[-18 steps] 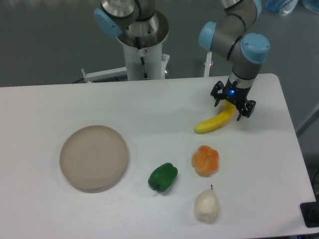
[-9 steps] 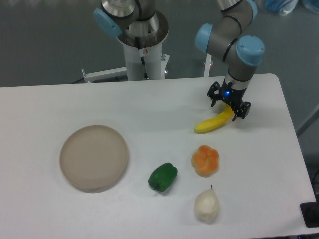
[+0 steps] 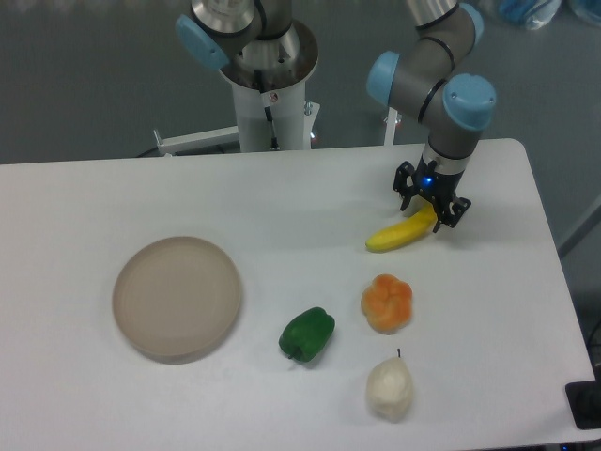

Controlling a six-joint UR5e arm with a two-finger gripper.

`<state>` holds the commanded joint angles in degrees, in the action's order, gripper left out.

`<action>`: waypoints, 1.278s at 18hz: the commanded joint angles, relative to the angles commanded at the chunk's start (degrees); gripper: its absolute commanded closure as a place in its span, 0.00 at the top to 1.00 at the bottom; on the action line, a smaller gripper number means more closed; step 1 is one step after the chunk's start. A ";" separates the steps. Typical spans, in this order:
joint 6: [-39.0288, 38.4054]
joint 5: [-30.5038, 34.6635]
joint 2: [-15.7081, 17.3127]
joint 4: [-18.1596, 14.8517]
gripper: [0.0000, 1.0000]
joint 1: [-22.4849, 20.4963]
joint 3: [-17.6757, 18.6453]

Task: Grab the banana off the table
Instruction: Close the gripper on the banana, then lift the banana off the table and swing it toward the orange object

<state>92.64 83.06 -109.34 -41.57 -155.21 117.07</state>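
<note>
The yellow banana (image 3: 402, 233) lies on the white table (image 3: 282, 207) at the right, slanting up to the right. My gripper (image 3: 427, 206) points down over the banana's upper right end, with one black finger on each side of that tip. The jaws stand open around it with small gaps, and the banana rests flat on the tabletop. The very end of the banana is hidden behind the fingers.
An orange lobed fruit (image 3: 387, 303) sits just below the banana, a white pear-shaped item (image 3: 389, 389) below that, and a green pepper (image 3: 307, 334) to their left. A round beige plate (image 3: 177, 297) lies at the left. The table's right edge is close to the gripper.
My gripper has shifted slightly left and down along the banana's end, and its fingers stand a little closer together. The banana has not moved.
</note>
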 joint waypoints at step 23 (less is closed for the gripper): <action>-0.35 1.93 2.37 -0.97 0.19 7.90 -13.61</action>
<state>92.29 84.98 -106.96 -42.54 -147.31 103.46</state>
